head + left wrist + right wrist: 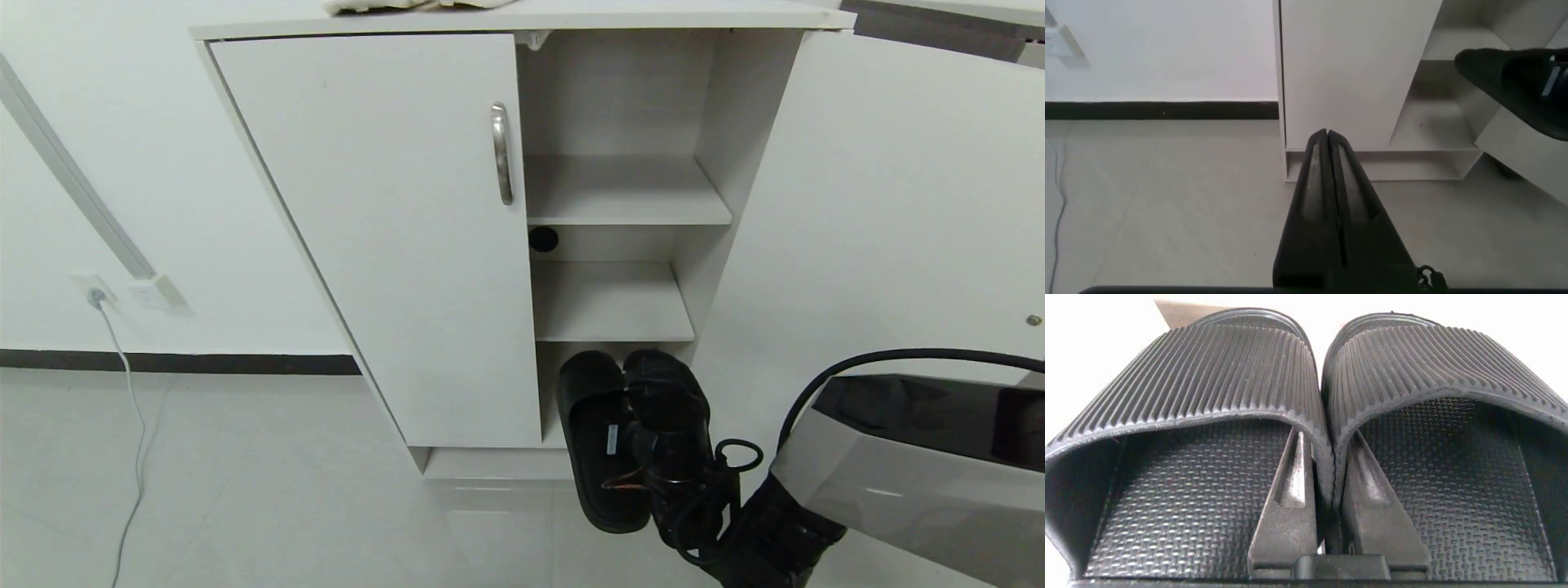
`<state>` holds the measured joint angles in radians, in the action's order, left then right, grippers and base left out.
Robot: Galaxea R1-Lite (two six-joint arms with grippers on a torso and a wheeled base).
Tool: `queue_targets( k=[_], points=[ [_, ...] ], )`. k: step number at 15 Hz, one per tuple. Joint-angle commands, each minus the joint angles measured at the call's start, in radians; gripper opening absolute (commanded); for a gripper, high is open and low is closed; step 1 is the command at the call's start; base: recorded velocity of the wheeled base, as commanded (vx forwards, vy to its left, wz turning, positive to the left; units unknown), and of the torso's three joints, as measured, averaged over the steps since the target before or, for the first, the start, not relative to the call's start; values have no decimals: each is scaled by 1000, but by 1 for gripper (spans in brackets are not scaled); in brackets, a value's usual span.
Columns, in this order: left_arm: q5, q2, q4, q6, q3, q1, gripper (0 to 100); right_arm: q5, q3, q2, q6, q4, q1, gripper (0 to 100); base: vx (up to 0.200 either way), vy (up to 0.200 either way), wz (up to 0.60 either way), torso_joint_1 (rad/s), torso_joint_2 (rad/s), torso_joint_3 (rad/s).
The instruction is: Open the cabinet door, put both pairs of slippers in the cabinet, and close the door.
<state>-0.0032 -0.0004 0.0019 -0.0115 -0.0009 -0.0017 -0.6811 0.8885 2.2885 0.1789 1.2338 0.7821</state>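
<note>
Low, right jaws pinch slippers before cabinet.

The pair of black ribbed rubber slippers is held side by side at the mouth of the bottom compartment of the white wooden cabinet, below two shelves, between the shut left door and the open right door. One of the right gripper jaws is set inside each slipper.

Right arm enters the head view from 4 o'clock, with the wrist directed toward 11 o'clock. Right gripper is clamped on the touching inner walls of a pair of slippers, one finger inside each slipper. Left gripper is held forward, fingers pressed flat together with nothing between them.
</note>
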Motion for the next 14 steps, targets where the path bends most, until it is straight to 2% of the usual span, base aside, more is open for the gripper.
queue_targets(
  k=[1,3,6,11,14],
  points=[
    [0,2,0,-1,-1,0,0,0,63,68,-91,70,-1,0,0,0,0,7,-2,-207],
    [0,2,0,1,1,0,0,-6,73,74,-154,138,-6,0,0,0,0,5,2,-190],
    [0,2,0,4,1,0,0,-6,136,75,-190,139,-38,0,0,0,0,4,4,-152],
    [8,0,0,-4,1,0,0,-5,205,66,-265,122,-52,0,0,0,0,0,0,0],
    [8,2,0,-2,1,2,0,-2,211,69,-263,98,-58,0,0,0,0,0,0,0]
  ],
)
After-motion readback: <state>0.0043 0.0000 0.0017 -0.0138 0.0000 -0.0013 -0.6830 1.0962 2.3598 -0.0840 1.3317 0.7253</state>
